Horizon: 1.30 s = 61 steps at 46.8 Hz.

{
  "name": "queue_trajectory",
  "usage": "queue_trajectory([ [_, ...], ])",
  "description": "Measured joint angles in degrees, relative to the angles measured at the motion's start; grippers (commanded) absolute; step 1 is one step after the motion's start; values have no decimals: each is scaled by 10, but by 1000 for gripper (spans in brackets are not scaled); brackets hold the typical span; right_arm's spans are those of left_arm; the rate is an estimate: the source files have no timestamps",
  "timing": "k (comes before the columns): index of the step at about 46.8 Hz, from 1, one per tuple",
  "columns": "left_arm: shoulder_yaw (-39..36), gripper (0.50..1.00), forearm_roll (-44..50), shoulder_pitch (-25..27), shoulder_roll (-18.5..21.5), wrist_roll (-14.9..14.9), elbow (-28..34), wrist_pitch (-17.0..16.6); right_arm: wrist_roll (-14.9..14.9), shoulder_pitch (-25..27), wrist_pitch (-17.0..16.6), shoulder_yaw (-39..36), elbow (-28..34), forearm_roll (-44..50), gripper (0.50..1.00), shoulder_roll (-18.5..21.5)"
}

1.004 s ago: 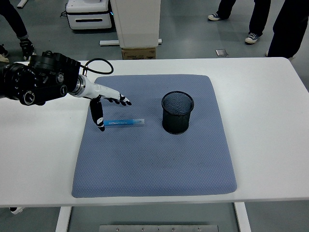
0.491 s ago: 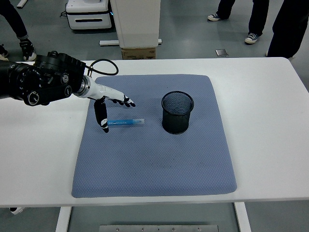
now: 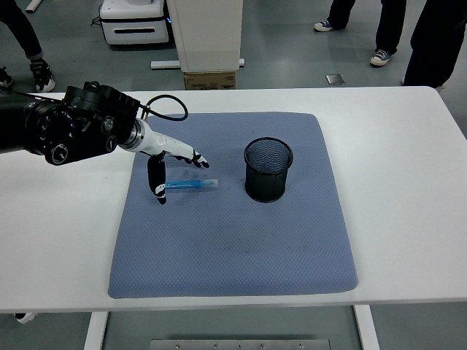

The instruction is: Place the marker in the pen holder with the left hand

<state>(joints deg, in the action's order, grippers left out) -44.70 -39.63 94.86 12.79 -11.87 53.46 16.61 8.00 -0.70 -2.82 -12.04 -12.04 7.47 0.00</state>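
The left hand (image 3: 169, 166) reaches in from the worktop's (image 3: 408, 146) left edge and hangs over the left part of the blue mat (image 3: 233, 240). Its fingers are spread wide and hold nothing; the thumb points down beside the marker's left end and the other fingers fan out just behind it, a pose that looks set to close around the barrel.

The marker (image 3: 191, 186) lies flat on the mat, lengthwise toward the right edge, just left of the pen holder (image 3: 268, 170). The holder stands upright near the mat's middle with its mouth open upward, so the marker would need lifting and tipping to drop in.

Print on the marker is too small to read. The right hand is out of sight.
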Motion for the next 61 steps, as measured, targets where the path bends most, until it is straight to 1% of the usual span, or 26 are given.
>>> queue_trajectory([
  [7, 0, 1000, -6, -3, -5, 2, -3, 0, 0, 0, 0, 0, 0, 0, 1000, 0],
  [16, 0, 1000, -17, -4, -12, 24, -4, 0, 0, 0, 0, 0, 0, 0, 1000, 0],
  [37, 1, 1000, -17, -5, -41, 25, -7, -1, 0, 0, 0, 0, 0, 0, 1000, 0],
  [61, 0, 1000, -59, -2, -48, 25, -20, 1, 0, 0, 0, 0, 0, 0, 1000, 0],
])
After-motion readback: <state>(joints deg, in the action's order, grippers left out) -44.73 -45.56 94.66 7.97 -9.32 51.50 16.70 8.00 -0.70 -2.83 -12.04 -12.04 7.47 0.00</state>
